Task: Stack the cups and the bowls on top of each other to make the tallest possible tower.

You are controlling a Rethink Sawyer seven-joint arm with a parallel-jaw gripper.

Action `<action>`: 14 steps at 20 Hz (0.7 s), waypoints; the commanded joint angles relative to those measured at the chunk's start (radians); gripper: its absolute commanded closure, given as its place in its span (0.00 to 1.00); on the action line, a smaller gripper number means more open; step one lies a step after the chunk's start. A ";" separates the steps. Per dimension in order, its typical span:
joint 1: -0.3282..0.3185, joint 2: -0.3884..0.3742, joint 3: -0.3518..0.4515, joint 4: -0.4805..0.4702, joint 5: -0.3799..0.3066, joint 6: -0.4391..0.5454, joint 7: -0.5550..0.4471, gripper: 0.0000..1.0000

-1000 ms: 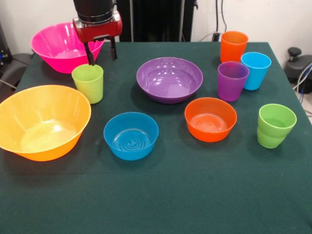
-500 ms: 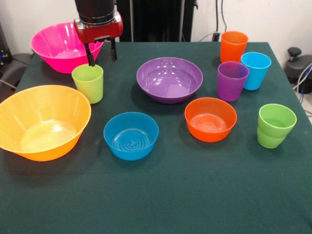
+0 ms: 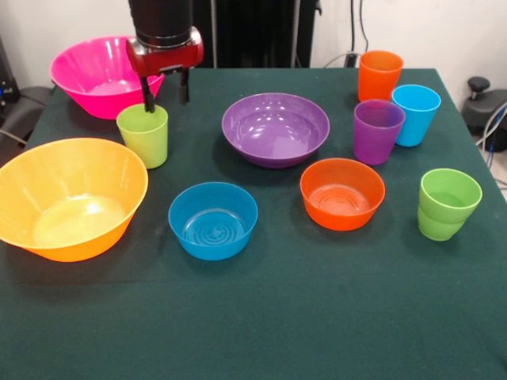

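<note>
The lime-yellow cup [image 3: 143,134] stands upright at the left, in front of the pink bowl [image 3: 97,75]. My gripper [image 3: 165,90] hangs just above and behind the cup's rim, open and empty, one finger over the rim and one to its right. The wide purple bowl [image 3: 275,128] sits at the centre. The small blue bowl [image 3: 212,219] and small orange bowl [image 3: 342,192] sit in front of it. The yellow-orange bowl [image 3: 67,196] is at the near left. Nothing is stacked.
At the right stand the orange cup [image 3: 379,75], light blue cup [image 3: 415,113], purple cup [image 3: 377,131] and green cup [image 3: 447,203], all upright. The dark green cloth [image 3: 253,317] covers the table.
My gripper has shifted slightly to the right and a little down above the lime-yellow cup. No cup or bowl has moved.
</note>
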 commanded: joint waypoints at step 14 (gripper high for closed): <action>0.040 0.129 -0.095 -0.052 -0.158 0.045 -0.272 0.00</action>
